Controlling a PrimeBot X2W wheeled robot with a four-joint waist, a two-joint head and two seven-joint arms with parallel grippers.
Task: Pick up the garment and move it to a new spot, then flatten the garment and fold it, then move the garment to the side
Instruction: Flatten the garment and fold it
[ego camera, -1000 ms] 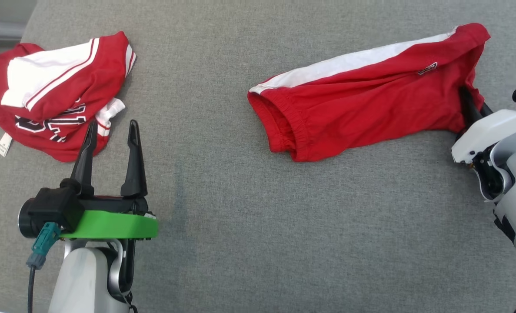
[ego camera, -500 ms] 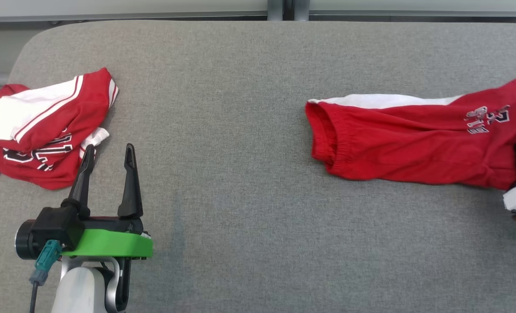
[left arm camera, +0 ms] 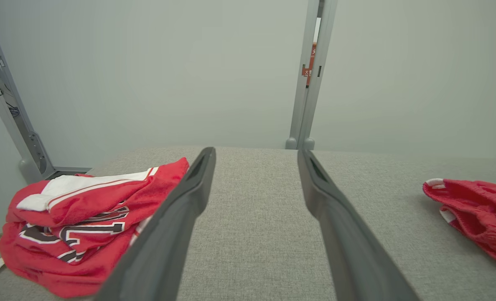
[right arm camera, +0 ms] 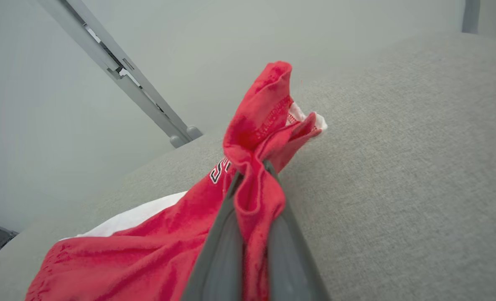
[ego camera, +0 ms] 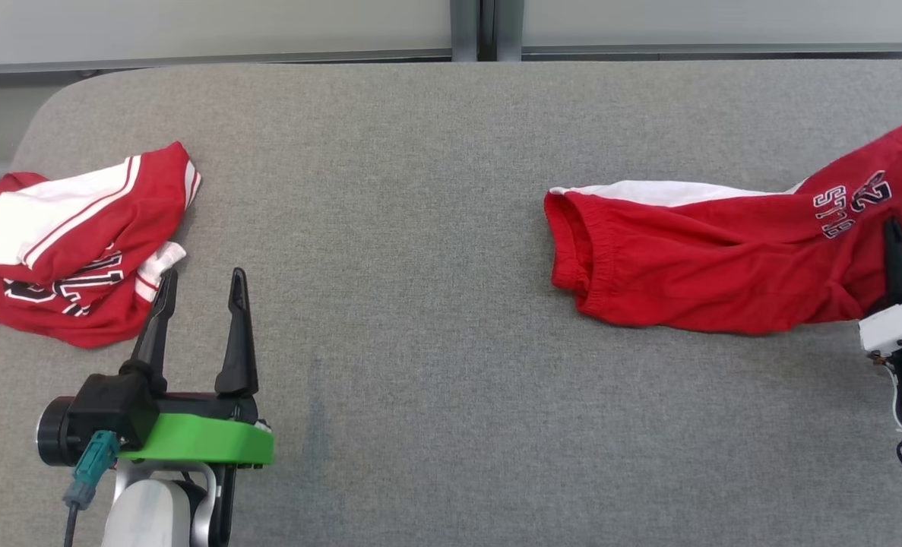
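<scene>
While the crumpled red jersey (ego camera: 78,251) sits at the far left of the grey pad (ego camera: 420,228), my left gripper (ego camera: 203,275) hovers just beside it, jaws spread wide and empty. Well off to the right lie the red shorts (ego camera: 724,258) (white stripe along the far edge), their right-hand end pinched tight in my right gripper (right arm camera: 252,167).

Jersey (ego camera: 78,251) number unclear; shorts (ego camera: 724,258) lettering partly readable.

grey table (ego camera: 420,228) carries red shorts (ego camera: 709,266) and jersey (ego camera: 71,258).
</scene>
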